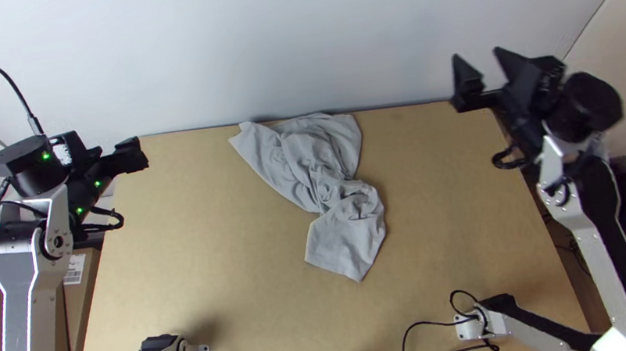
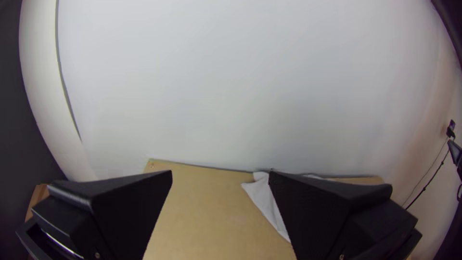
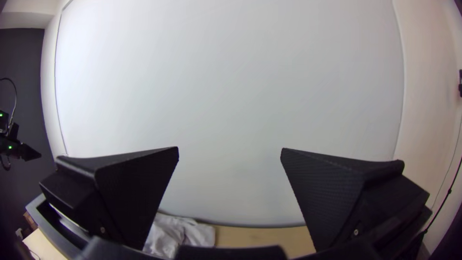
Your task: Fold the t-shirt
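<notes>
The left claw (image 2: pixel 220 180) is held with its fingers spread wide and nothing between them, by the tabletop's far left corner; the right claw (image 3: pixel 230 159) is likewise parted and unladen, near the far right corner. Between the two, well apart from both, the grey t-shirt (image 1: pixel 307 156) is seen lying bunched on the tabletop (image 1: pixel 195 244), its broader part drawn up to the far edge and its narrower part trailed towards the middle. It is pinched into a rumpled waist there, beyond which a flatter flap (image 1: pixel 347 244) is laid, with one corner pointed at the near edge. No sleeve or collar can be told with certainty. The folding looks not to have been begun; flattening is probably called for first. The cloth may be judged light, soft and limp, safe to be squeezed firmly but quick to sag and crease when lifted from one spot. Hold is best taken at its outermost corners, such as the pointed one (image 1: pixel 244 139) by the far edge, and at the flap's end. If the waist were gripped instead, several layers would likely be caught and the twist tightened.
</notes>
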Motion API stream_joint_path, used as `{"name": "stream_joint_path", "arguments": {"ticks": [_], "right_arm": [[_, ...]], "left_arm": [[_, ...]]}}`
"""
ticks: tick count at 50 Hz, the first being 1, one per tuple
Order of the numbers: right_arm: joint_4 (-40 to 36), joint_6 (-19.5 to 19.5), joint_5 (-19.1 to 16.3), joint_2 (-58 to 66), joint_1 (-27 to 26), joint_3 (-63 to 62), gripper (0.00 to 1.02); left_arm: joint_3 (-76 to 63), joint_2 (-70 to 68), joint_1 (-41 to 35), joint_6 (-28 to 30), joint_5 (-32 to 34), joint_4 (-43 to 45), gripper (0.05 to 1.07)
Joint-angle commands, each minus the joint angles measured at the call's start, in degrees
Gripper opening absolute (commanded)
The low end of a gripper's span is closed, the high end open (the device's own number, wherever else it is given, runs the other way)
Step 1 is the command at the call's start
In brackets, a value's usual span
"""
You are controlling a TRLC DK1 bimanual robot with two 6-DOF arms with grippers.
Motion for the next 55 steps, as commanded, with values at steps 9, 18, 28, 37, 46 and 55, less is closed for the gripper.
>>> {"name": "stream_joint_path", "arguments": {"ticks": [9, 18, 28, 37, 46, 55], "right_arm": [[-2.95, 4.08, 3.0, 11.65, 8.87, 3.67, 0.98], [-11.39, 9.96, 3.27, 23.07, 12.12, 11.4, 0.98], [-28.88, 15.77, 0.89, 41.71, 12.21, 29.33, 0.98], [-30.81, 20.69, -3.41, 51.11, 11.94, 36.8, 0.98], [-35.82, 21.21, -3.94, 59.64, 13.7, 43.31, 0.98], [-38.2, 21.92, -3.94, 65.26, 15.2, 46.12, 0.9]], "left_arm": [[7.2, 1.78, 2.83, -2.09, 1.5, -7.95, 1.02], [10.98, 3.45, 5.73, -2.97, 5.28, -14.1, 1.02], [12.47, 3.89, 7.4, -4.12, 5.28, -17.0, 1.02], [12.12, 3.45, 8.36, -6.05, 5.81, -17.79, 1.02], [10.71, 3.54, 10.12, -6.66, 6.33, -17.97, 1.02], [9.39, 3.18, 10.47, -7.19, 6.33, -18.67, 1.02]]}}
